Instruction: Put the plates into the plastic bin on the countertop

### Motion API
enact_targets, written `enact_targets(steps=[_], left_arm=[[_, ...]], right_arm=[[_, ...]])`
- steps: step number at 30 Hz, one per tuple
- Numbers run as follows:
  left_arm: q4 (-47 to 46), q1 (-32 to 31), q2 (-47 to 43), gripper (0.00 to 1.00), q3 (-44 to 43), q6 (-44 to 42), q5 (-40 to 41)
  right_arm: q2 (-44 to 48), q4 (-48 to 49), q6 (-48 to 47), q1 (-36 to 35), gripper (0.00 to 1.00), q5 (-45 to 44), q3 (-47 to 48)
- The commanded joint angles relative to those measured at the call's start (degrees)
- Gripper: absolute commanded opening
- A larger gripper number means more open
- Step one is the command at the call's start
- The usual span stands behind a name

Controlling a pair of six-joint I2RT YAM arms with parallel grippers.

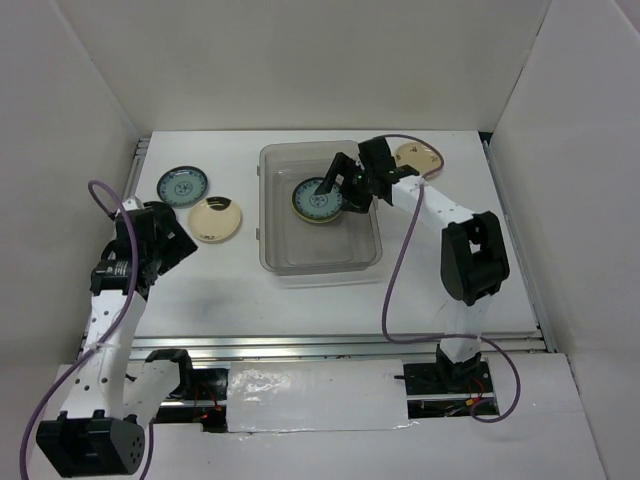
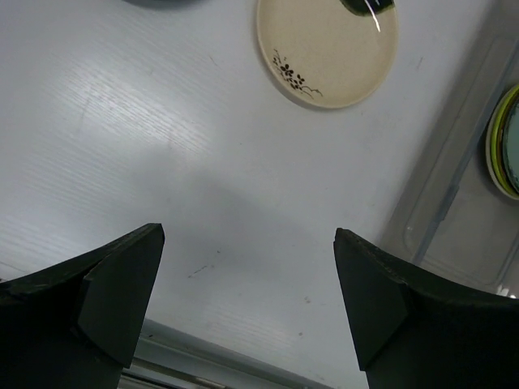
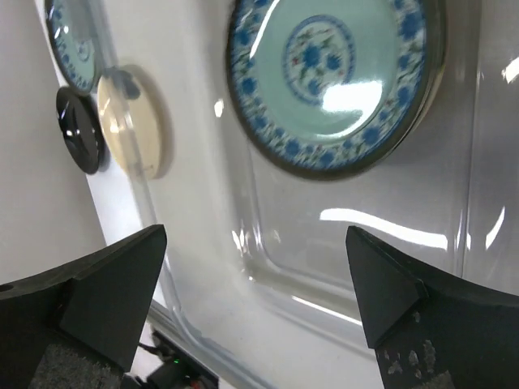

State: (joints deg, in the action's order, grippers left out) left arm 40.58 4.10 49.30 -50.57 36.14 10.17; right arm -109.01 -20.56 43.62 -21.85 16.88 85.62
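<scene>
The plastic bin (image 1: pixel 275 255) stands mid-table. In it a blue-patterned plate (image 1: pixel 316 201) lies on top of a lime green-rimmed one. My right gripper (image 1: pixel 333 186) hovers open and empty over that plate; in the right wrist view the plate (image 3: pixel 332 73) lies on the bin floor (image 3: pixel 365 267) ahead of the gripper (image 3: pixel 255 300). On the countertop (image 1: pixel 300 305) left of the bin lie a second blue plate (image 1: pixel 183 185) and a cream plate with a dark mark (image 1: pixel 215 218). My left gripper (image 1: pixel 176 246) is open and empty near the cream plate (image 2: pixel 327 49).
Another cream plate (image 1: pixel 418 156) lies at the back right, beside the right arm. A metal rail (image 1: pixel 300 345) runs along the near edge. White walls enclose the table. The bin's corner (image 2: pixel 454 211) shows at the right of the left wrist view.
</scene>
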Motion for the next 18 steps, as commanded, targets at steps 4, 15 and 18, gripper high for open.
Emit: enact_targets(steps=[4, 15, 18], left_arm=[[-6.8, 2.2, 2.6, 0.99, 1.2, 15.3, -1.4], [-32.2, 10.4, 7.9, 0.99, 17.0, 40.0, 3.7], [-45.6, 10.9, 11.4, 0.99, 22.0, 45.1, 5.3]], right_arm=[[13.1, -7.6, -7.4, -4.8, 1.0, -10.7, -2.1], [42.9, 27.3, -2.0, -14.4, 1.0, 12.5, -42.4], [46.1, 36.7, 1.7, -18.9, 1.0, 16.1, -50.4]])
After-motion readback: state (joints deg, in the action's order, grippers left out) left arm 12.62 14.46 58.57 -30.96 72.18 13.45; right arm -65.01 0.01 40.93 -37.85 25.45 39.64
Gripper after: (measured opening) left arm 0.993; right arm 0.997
